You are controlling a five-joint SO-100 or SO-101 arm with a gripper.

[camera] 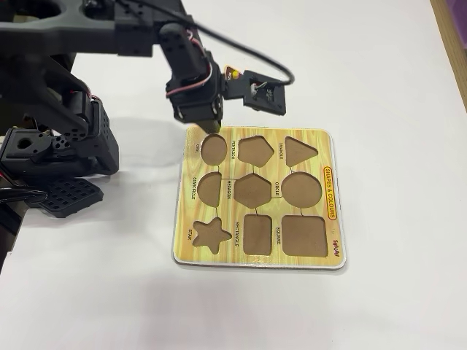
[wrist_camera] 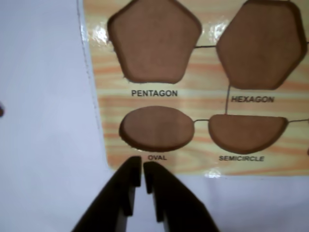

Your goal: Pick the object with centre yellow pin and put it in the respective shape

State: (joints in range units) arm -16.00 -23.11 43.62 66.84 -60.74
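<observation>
My gripper (wrist_camera: pixel 143 164) is shut, with only a thin slit between its black fingers and nothing held. Its tips hover over the yellow puzzle board's edge by the OVAL recess (wrist_camera: pixel 157 128). In the fixed view the gripper (camera: pixel 206 127) hangs over the board's far left corner. The triangle recess (camera: pixel 299 151) lies empty at the far right of the board (camera: pixel 332 219); it is outside the wrist view. A small dark bit with a yellow knob (camera: pixel 233 73) peeks out behind the arm on the table; it may be the object with centre yellow pin, mostly hidden.
All the board's recesses are empty, among them the pentagon (wrist_camera: pixel 154 41), hexagon (wrist_camera: pixel 260 46) and semicircle (wrist_camera: pixel 247 133). The arm's black base (camera: pixel 55 157) stands left of the board. White table surrounds the board, and a wooden edge (camera: pixel 454 44) runs at the far right.
</observation>
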